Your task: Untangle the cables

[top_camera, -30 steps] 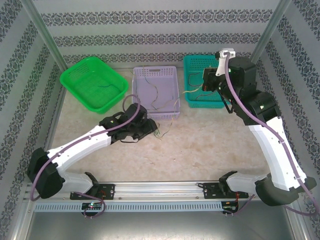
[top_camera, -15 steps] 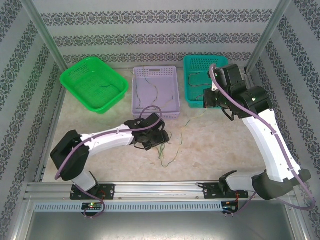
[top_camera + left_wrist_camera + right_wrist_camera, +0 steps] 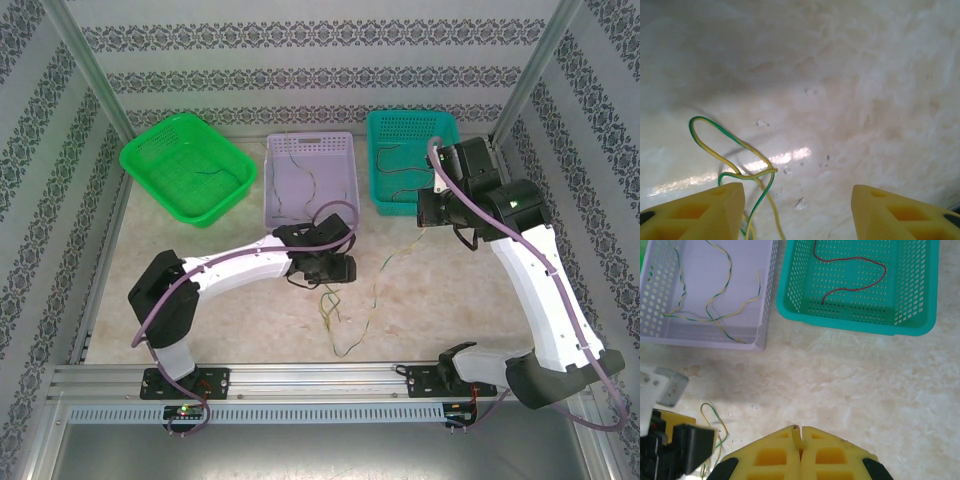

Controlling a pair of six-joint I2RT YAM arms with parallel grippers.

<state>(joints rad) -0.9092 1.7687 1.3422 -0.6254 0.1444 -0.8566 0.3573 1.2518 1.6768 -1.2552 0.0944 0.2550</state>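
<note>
My left gripper hovers low over the table in front of the lavender basket, open, with nothing between its yellow fingers. A green-and-yellow cable loops on the table beside the left finger, its tangle lying just below the gripper. My right gripper is shut on the end of a green-and-yellow cable. That cable hangs from the right gripper down to the table near the front rail.
The lavender basket holds green-and-yellow cables. A teal basket holds a red cable. A green basket sits at back left. Metal posts and patterned walls close in the table.
The left arm has swung right along the front of the lavender basket. The right gripper came off the teal basket toward the table, lowering the green-and-yellow cable.
</note>
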